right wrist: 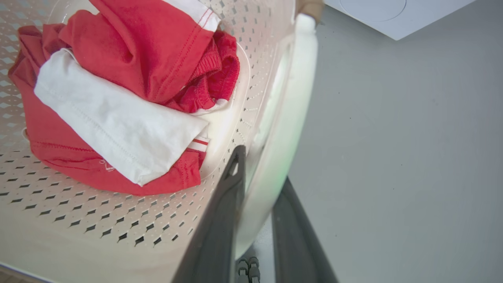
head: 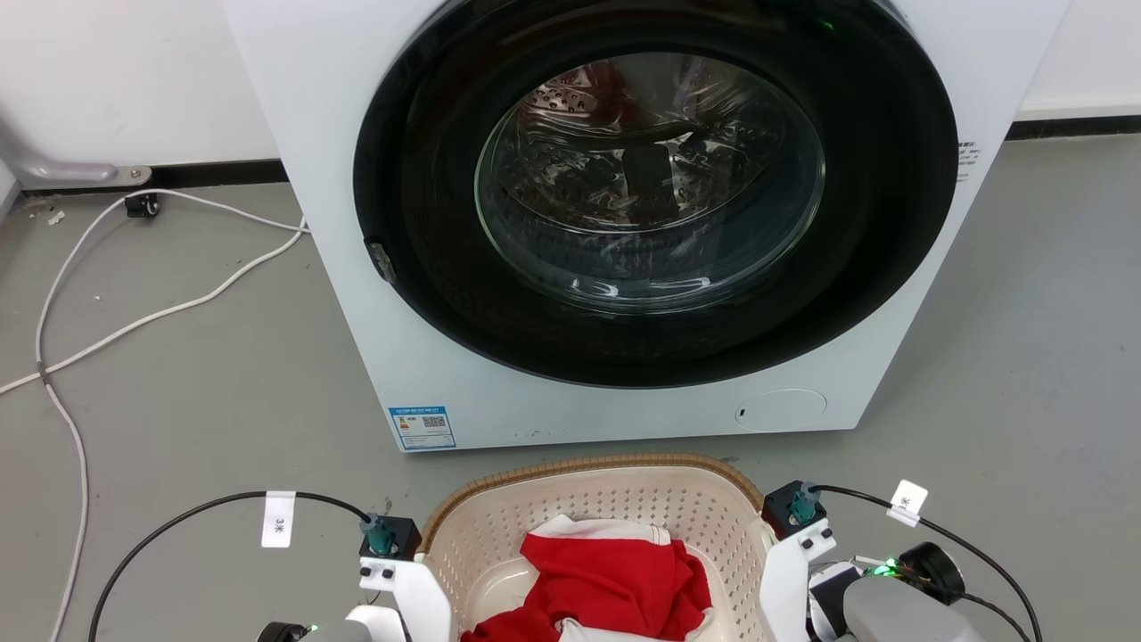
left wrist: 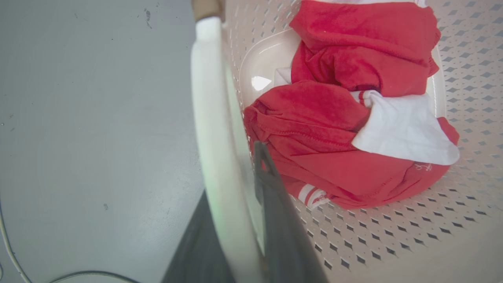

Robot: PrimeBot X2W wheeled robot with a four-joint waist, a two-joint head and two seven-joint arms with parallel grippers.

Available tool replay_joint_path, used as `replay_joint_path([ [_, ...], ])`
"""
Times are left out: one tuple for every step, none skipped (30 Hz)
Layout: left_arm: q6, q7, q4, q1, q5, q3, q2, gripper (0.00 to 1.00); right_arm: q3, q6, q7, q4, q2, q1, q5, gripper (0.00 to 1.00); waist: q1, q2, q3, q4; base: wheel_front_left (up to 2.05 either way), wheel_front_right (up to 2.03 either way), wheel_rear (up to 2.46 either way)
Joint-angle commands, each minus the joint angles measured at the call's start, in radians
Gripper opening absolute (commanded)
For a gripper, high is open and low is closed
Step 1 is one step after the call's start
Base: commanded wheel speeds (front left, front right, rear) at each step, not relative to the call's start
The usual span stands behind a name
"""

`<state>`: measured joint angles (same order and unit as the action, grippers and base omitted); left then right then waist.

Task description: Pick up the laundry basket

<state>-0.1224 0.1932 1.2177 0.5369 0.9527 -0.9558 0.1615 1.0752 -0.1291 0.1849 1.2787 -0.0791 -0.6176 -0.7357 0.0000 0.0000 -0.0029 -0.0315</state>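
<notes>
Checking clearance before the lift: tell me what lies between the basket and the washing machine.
Only bare grey floor lies between basket and washing machine, shown in the head view.

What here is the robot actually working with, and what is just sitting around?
Part of the job:
- laundry basket
- left gripper, fingers either side of one white handle
- right gripper, fingers either side of the other handle

Just lying about:
- washing machine
- white cable
- red and white clothes, merely riding in the basket
</notes>
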Motion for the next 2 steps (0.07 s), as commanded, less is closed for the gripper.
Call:
replay_joint_path([
  [-0.013,-0.005,-0.009,0.015,0.001,-0.006,-0.010,0.00,0.006,-0.003,-0.007,-0.005,0.007,-0.019,-0.002,0.00,0.0000,0.0000,0.000,0.000,0.00,0.00,0.00],
  [-0.013,-0.006,-0.009,0.016,0.004,-0.009,-0.010,0.00,0.009,-0.003,-0.007,-0.005,0.007,-0.019,-0.003,0.00,0.0000,0.0000,0.000,0.000,0.00,0.00,0.00],
])
